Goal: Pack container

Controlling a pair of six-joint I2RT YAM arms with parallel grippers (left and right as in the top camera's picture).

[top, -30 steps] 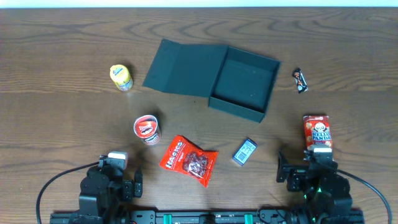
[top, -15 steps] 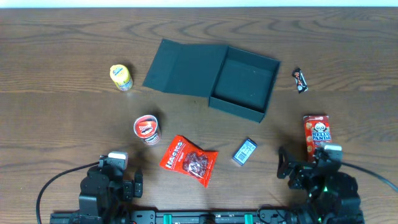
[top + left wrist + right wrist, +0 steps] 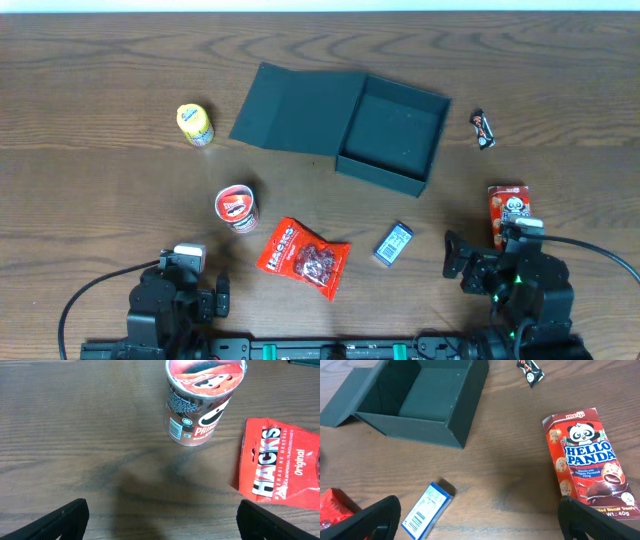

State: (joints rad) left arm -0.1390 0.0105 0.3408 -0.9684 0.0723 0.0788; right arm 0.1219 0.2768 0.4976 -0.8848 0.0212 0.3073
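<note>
Newbie: Fingers first, what are they doing down at the near edge?

Regular: The left fingers (image 3: 70, 517) are spread wide and gripping nothing, just hanging over the wood of the counter (image 3: 75, 435). The right fingers (image 3: 375, 517) are the same deal, wide apart and holding nothing.

Newbie: ok, and what's closest to them?

Regular: Ahead of the left arm a red Hacks bag (image 3: 280, 462) lies flat. Left of it, and a touch farther out, a red-and-white Pringles can (image 3: 202, 405) stands upright. The two are near each other but not touching. Right of the bag there's a small blue-and-white packet (image 3: 427, 510) lying at a slant. On the right side a Hello Panda box (image 3: 582, 465) lies face up just ahead of the right arm, and in the overhead view the arm covers its near end.

Newbie: so where's the container?

Regular: The container (image 3: 380, 176) sits past all of that, around the middle of the counter and a bit to the right, turned slightly off square. It's dark, matte and open. Its lid flap (image 3: 295, 105) is folded out flat on the wood to the left of the box. It's well apart from both sets of fingers, and a little black wrapper is the nearest snack to it.

Newbie: anything else out there?

Regular: A small yellow tub (image 3: 194, 124) is far left, level with the flap. The little black wrapper (image 3: 483, 128) is just right of the box.
</note>
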